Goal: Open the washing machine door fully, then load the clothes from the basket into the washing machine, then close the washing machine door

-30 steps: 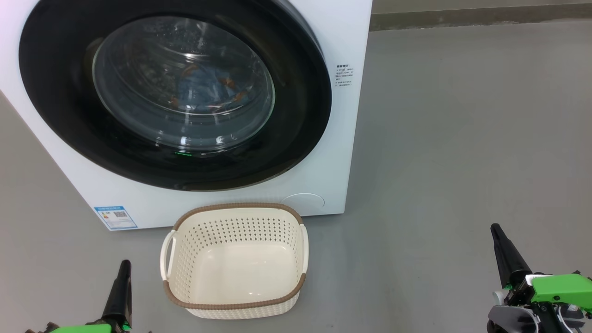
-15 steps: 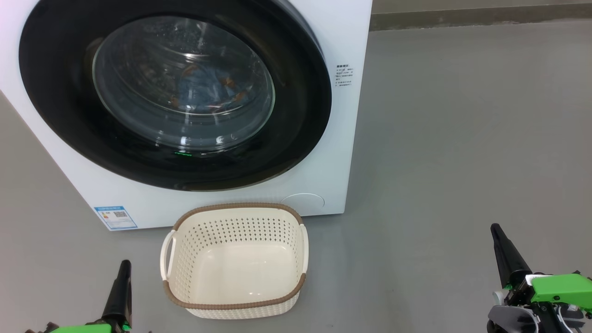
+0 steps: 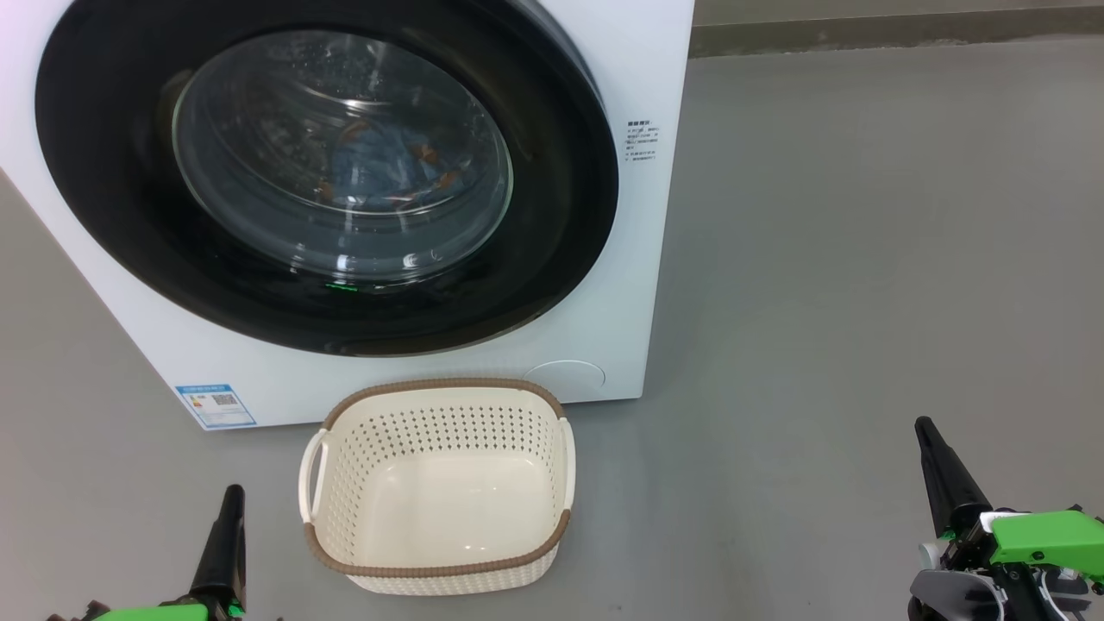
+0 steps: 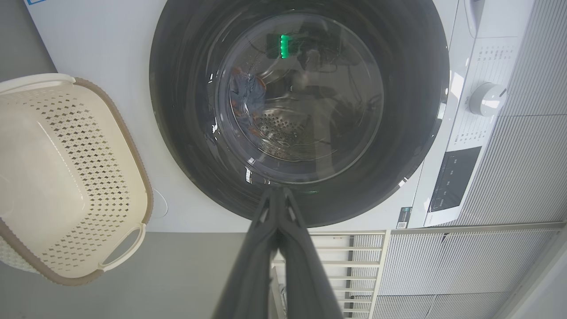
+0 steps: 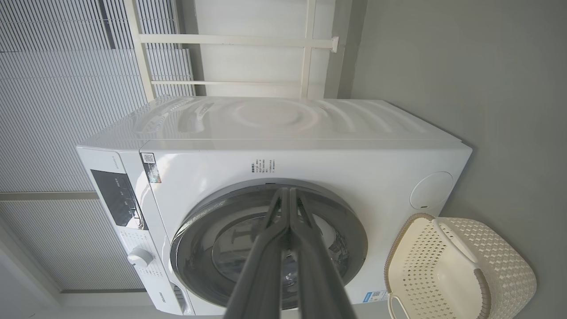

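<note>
Washing machine door sits closed in the head view, clothes behind its glass, basket empty; left gripper is nearer it than right gripper. Left wrist view: jaws pressed together, door dead ahead. Right wrist view: likewise.

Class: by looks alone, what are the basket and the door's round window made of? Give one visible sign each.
Cream-white perforated basket: likely moulded plastic, smooth, soft sheen, punched holes. Bulging clear door window: probably glass, glossy, see-through, with bright reflections.

Glossy black door rim around clear glass, perforated cream plastic basket, matt grey floor.
</note>
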Tool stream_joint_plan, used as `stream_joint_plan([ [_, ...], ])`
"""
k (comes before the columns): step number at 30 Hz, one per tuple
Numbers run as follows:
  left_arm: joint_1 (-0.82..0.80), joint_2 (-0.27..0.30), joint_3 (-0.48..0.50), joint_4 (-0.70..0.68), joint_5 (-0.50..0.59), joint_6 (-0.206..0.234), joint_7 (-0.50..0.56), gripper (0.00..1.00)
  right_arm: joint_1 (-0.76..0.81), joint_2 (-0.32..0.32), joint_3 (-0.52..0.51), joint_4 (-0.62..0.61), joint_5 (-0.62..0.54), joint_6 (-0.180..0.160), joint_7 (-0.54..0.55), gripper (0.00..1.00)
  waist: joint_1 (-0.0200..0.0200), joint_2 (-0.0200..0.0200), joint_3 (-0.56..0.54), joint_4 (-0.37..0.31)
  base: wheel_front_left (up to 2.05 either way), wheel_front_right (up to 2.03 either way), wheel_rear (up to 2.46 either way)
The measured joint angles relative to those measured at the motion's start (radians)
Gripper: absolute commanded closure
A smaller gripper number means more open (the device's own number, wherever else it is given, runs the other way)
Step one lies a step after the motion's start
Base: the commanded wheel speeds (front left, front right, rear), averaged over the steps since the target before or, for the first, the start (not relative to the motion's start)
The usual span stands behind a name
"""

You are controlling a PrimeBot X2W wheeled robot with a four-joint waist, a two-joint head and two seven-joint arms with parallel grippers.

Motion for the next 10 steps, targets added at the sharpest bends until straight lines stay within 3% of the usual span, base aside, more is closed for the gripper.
stream_joint_plan([
  [10, 0.000, 0.000, 0.000, 0.000, 0.000, 0.000, 0.000, 1.00, 0.000, 0.000, 0.000, 0.000, 0.000, 0.000, 0.000, 1.00, 0.0000, 0.0000, 0.000, 0.000, 0.00, 0.00, 0.00],
])
